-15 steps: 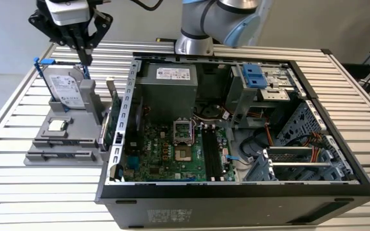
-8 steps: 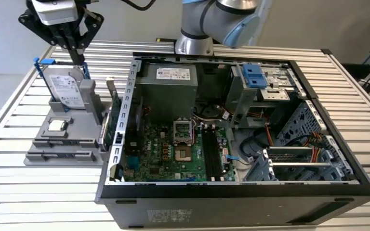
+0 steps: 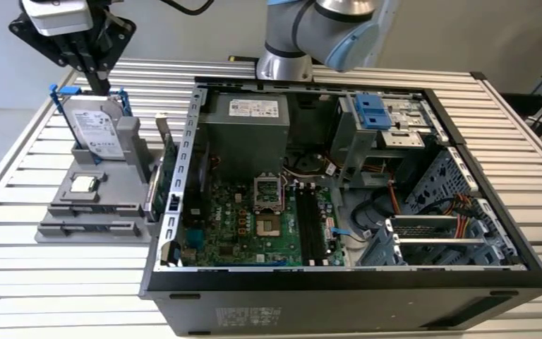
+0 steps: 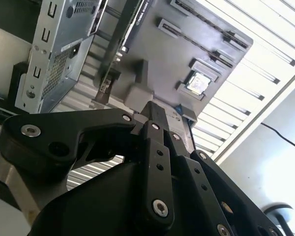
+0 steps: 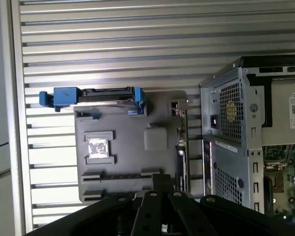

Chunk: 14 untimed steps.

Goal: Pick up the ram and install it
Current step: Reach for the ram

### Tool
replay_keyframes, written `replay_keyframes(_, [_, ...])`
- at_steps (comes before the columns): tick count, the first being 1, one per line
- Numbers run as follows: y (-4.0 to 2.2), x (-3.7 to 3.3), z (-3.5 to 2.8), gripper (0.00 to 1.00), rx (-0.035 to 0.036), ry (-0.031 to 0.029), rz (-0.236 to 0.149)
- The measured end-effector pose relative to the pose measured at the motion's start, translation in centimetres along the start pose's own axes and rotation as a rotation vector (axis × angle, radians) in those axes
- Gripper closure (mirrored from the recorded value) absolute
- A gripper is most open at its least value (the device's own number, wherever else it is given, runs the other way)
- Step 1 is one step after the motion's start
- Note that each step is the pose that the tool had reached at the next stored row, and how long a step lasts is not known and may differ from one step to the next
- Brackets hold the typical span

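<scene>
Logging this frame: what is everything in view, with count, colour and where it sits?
table: one, silver, slatted, under everything
computer case: one, black and grey, open, mid-table
motherboard: one, green, inside the case
holder: one, grey, on the table at the exterior view's left of the case
hard drive: one, silver with blue rails, upright in the holder
processor chip: one, silver, flat in a holder pocket
ram: two, dark, in the holder's long slots
expansion card: one, dark green, on edge at the holder's side nearest the case
arm: one, silver and pale blue, behind the case
gripper: one, black, above the hard drive
</scene>
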State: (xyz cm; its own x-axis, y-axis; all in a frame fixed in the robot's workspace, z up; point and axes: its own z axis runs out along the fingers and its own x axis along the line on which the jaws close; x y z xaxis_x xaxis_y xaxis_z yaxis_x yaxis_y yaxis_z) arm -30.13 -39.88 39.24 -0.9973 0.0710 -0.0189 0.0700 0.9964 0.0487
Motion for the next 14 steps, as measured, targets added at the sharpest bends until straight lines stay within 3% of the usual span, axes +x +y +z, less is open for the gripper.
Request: replay_keyframes(14, [-0.22, 3.08, -0.05, 1.00, 0.0000, 0.0000, 0.000])
